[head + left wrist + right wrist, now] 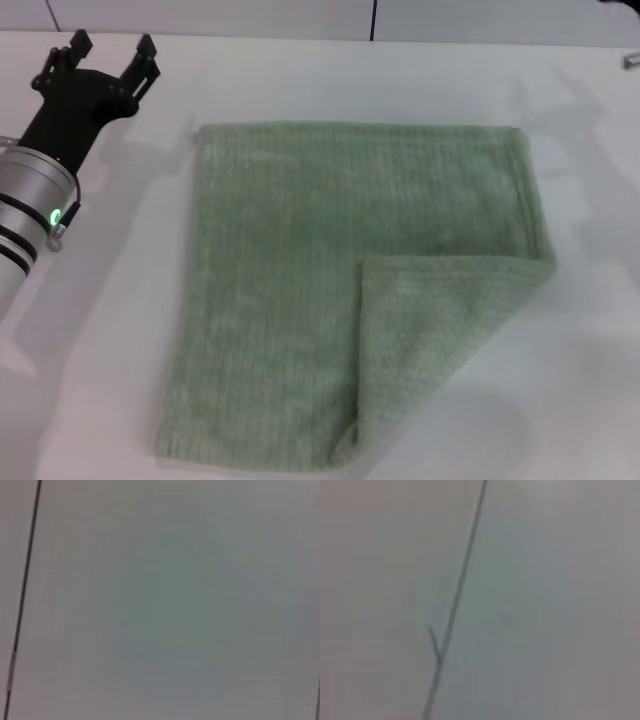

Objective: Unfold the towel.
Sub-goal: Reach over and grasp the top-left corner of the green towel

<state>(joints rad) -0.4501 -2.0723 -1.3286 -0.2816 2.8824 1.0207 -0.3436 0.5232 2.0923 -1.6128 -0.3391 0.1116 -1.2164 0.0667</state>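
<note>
The pale sage-green towel (pixel 300 270) lies flat on the white table (pixel 100 350) in the middle of the head view. Its near right corner is folded over onto the cloth as a triangular flap (pixel 430 340). My left gripper (pixel 113 46) is at the far left of the table, well to the left of the towel's far left corner, with its two black fingers apart and nothing between them. Only a bit of my right gripper shows, at the head view's top right edge. Both wrist views show only a bare pale surface with a dark line across it.
The table's far edge meets a pale wall with a dark vertical seam (pixel 373 20). A small part of my right arm shows at the far right edge. Bare table surrounds the towel on the left and right.
</note>
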